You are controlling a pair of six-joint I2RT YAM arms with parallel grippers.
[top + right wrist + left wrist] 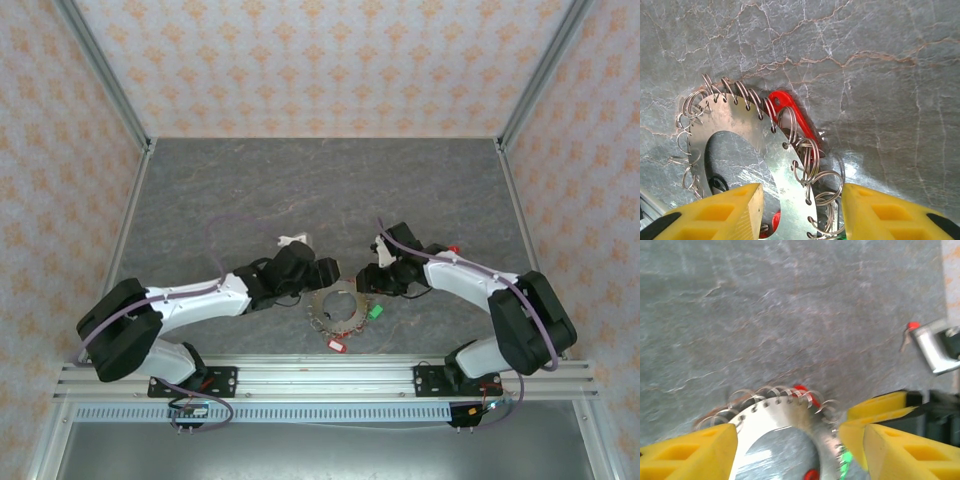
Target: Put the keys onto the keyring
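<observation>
Keyring [740, 125] cut off below | red key [783, 103] half-hidden | left pincer [790, 440] wide | right pincer [802, 200] part open

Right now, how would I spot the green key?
Find the grey stone-patterned table, then the toothed metal keyring near its front edge. The green key lies at the ring's right rim; unlike the red key nearby, its head is green.

Top camera looks down; close wrist cameras share the keyring [740, 117].
</observation>
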